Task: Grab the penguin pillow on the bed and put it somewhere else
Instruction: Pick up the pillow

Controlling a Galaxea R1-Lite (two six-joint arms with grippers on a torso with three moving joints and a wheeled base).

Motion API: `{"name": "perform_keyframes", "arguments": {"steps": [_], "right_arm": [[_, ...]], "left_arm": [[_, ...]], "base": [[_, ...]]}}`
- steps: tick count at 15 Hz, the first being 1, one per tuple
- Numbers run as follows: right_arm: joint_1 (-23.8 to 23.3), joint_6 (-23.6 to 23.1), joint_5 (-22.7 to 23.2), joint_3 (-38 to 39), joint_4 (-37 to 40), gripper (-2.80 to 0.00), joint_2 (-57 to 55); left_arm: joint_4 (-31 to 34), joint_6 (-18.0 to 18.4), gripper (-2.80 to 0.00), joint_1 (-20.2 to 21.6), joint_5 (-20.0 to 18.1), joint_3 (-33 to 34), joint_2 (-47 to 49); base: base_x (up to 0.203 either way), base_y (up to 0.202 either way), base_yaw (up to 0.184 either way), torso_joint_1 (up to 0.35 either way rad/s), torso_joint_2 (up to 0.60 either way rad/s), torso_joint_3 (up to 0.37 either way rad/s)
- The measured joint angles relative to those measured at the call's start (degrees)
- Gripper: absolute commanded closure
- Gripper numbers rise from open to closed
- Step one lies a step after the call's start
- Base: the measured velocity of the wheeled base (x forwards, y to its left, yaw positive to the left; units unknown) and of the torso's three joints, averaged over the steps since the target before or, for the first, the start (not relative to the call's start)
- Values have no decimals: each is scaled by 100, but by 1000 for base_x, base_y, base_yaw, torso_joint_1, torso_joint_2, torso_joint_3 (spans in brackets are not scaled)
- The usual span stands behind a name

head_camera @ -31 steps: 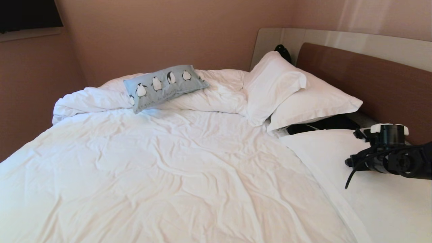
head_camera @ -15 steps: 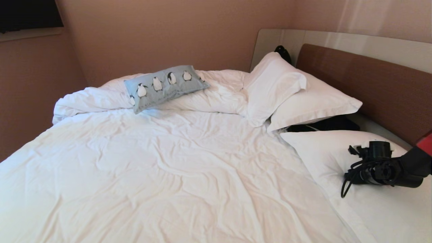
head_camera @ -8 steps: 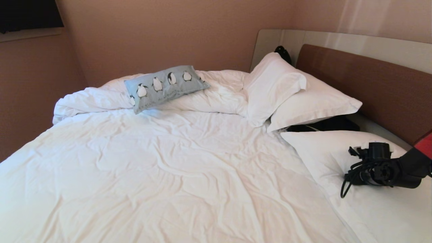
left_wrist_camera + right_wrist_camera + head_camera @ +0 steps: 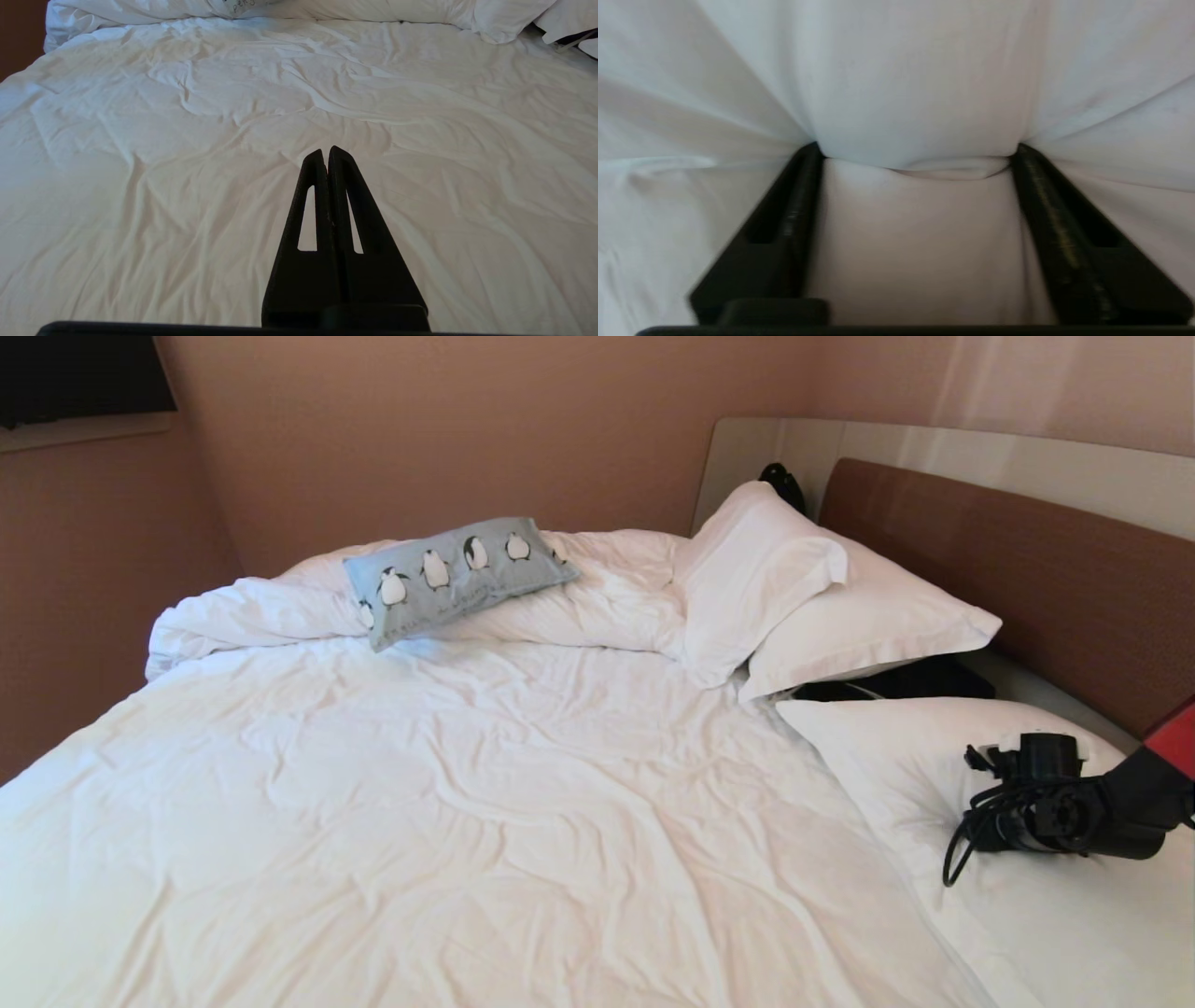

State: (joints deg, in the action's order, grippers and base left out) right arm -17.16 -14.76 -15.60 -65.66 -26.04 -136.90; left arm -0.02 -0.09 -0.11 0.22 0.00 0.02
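Head view shows the penguin pillow lying on the bunched duvet at the far edge of the bed, well apart from both arms. The right gripper presses into a white pillow by the headboard, its jaws spread with fabric bulging between them. The left gripper hovers over the sheet, jaws closed together.

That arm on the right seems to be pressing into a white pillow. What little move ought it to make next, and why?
Probably close the fingers and grip the fabric. The right tool has its fingers spread and dug into the plain white pillow by the headboard, bunching the fabric between them. The penguin pillow lies untouched on the rumpled duvet across the bed, far from this arm.
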Motion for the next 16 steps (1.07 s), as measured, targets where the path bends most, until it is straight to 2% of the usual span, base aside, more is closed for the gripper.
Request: {"name": "perform_keyframes", "arguments": {"steps": [10, 16], "right_arm": [[2, 98, 23, -51, 1, 0, 129], [9, 455, 86, -94, 60, 0, 487]], "left_arm": [[-1, 1, 0, 1, 2, 0, 0], [0, 1, 0, 4, 2, 0, 0]], "base": [[0, 0, 0, 0, 0, 0], [0, 0, 0, 0, 0, 0]]}}
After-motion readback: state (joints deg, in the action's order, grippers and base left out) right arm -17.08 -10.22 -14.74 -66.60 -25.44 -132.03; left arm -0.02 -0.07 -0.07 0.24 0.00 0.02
